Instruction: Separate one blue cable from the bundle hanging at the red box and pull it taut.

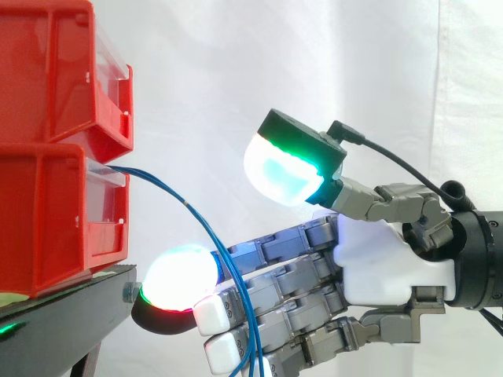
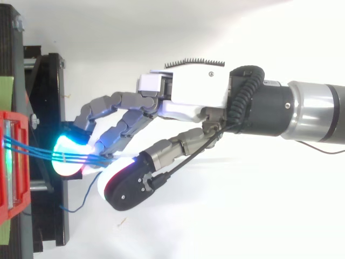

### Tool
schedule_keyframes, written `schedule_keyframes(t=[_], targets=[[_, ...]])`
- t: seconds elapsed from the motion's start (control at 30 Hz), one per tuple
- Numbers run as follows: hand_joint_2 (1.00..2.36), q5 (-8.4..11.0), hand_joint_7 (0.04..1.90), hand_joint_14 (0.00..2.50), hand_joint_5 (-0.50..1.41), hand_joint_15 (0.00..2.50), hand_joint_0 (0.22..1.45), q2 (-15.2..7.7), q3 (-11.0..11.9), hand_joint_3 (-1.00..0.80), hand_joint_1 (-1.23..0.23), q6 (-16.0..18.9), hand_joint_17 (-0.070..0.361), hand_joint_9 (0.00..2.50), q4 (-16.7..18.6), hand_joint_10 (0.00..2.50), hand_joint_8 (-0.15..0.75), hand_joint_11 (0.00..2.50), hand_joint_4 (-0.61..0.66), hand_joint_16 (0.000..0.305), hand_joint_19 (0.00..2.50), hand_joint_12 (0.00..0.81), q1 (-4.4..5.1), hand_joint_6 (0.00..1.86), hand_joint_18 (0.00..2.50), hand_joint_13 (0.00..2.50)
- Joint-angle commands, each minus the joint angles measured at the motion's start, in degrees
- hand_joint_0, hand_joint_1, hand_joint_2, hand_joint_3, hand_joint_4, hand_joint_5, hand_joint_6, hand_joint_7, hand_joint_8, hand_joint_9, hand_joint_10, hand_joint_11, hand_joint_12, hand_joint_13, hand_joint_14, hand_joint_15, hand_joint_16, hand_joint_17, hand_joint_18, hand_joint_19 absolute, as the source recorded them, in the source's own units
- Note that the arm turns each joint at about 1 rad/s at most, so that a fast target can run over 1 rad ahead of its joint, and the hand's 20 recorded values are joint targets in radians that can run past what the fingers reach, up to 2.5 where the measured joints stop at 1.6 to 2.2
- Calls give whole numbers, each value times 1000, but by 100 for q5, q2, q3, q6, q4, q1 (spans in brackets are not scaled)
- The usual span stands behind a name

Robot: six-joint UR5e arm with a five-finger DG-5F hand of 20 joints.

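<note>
Several thin blue cables (image 1: 192, 212) leave the front of the lower red bin (image 1: 47, 220) and arc down to the right. From above, the blue cables (image 2: 32, 150) run side by side from the red bin (image 2: 11, 178) toward the fingers. My hand (image 1: 377, 267) reaches in from the right with its fingers nearly straight and pointing at the bin. The cables cross the fingers just behind a glowing fingertip (image 1: 179, 276). The thumb pad (image 1: 279, 173) is raised well above them and touches nothing. In the top view the cables pass over my fingers.
Two red bins are stacked on a black stand (image 1: 63, 314), whose edge lies just left of the fingertips. One loose cable end (image 2: 81, 200) curls below the bundle near the stand (image 2: 48, 81). A white curtain hangs behind.
</note>
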Motion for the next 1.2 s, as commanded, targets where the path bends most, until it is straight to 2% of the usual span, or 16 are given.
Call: schedule_keyframes(t=[0.0, 0.13, 0.4, 0.77, 0.9, 1.03, 1.17], targets=[[1000, -51, 820, 12, -168, 344, 582, -6, 0, -500, -706, 26, 88, 842, 11, 11, 300, 369, 266, 39, 463, 350, 0, 503, 712, 816], [1001, -130, 845, 13, -164, 346, 593, 3, 0, -489, -721, 53, 88, 847, 81, 9, 299, 366, 269, 39, 471, 348, 0, 502, 719, 822], [1006, -139, 900, 13, -155, 364, 629, 3, 0, -411, -710, 61, 87, 853, 169, 9, 296, 379, 277, 39, 480, 344, -9, 503, 730, 842], [1009, -139, 958, 13, -144, 383, 650, 3, 0, -375, -693, 97, 86, 863, 169, 10, 301, 395, 279, 38, 498, 341, -132, 503, 744, 871], [1008, -218, 1005, 16, -139, 390, 653, 3, 0, -370, -692, 140, 85, 865, 169, 13, 302, 391, 272, 38, 496, 339, -176, 503, 748, 877], [1009, -253, 1036, 14, -135, 393, 654, 3, 0, -370, -691, 140, 85, 867, 169, 10, 300, 406, 271, 38, 494, 341, -185, 503, 748, 883], [1008, -253, 1057, 14, -132, 401, 654, 3, 0, -378, -692, 140, 85, 868, 169, 10, 302, 405, 267, 38, 502, 341, -141, 503, 750, 890]])
